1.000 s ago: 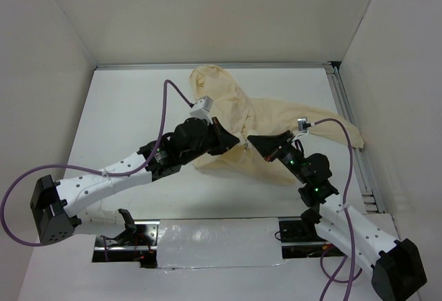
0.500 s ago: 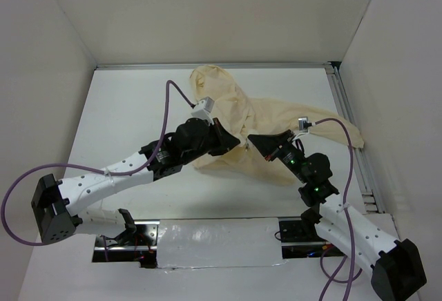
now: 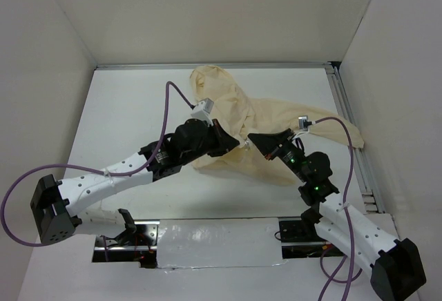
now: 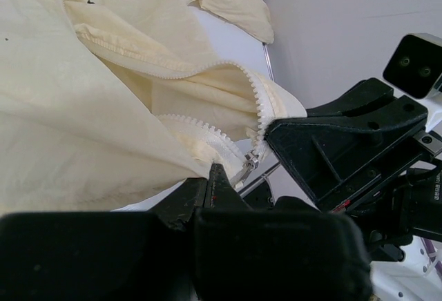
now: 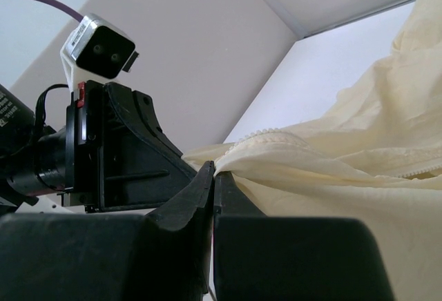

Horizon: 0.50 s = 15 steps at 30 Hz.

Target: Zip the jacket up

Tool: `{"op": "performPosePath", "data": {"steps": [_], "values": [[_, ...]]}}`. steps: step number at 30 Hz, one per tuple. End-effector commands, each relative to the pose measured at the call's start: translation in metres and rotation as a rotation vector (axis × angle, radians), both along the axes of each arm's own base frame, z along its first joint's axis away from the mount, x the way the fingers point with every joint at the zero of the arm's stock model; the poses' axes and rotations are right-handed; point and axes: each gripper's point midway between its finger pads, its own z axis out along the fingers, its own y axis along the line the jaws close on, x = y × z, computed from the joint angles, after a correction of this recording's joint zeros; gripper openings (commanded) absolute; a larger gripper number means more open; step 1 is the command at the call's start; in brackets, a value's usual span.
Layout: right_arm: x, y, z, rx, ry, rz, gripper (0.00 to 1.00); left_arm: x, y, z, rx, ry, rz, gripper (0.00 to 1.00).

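Here, two sets of jaws, left and right, clamp one jacket [image 3: 276, 118] beside its zipper [image 4: 257, 118].

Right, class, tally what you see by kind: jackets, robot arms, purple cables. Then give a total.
Jacket: 1
Arms: 2
Purple cables: 2
Total: 5

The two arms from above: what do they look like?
The left arm and right arm have white segments dotted with holes and black joints. The left gripper and right gripper are black, tapering to wedges. A purple cable loops along each arm to a pale camera box at the wrist. Green lights glow on the right arm.
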Motion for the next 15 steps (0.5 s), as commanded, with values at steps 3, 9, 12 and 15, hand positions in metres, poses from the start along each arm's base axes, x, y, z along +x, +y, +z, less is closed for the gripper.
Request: {"op": "performPosePath", "data": {"steps": [3,9,12,15], "values": [[-0.0008,-0.0021,0.0302,0.02,-0.069,-0.004,0.0,-0.0016,0.0045,0.0247,-0.062,-0.062,-0.008,0.0],[-0.0034,0.0015,0.0314,0.022,-0.075,0.023,0.0,-0.0043,0.0024,0.0261,-0.061,-0.071,-0.033,0.0],[-0.0063,0.0047,0.0322,0.026,-0.084,0.05,0.0,-0.0053,-0.0024,0.0317,-0.081,-0.091,-0.057,0.0],[-0.0083,0.0072,0.032,0.028,-0.079,0.071,0.0,-0.0063,-0.0031,0.0308,-0.083,-0.084,-0.061,0.0]]}}
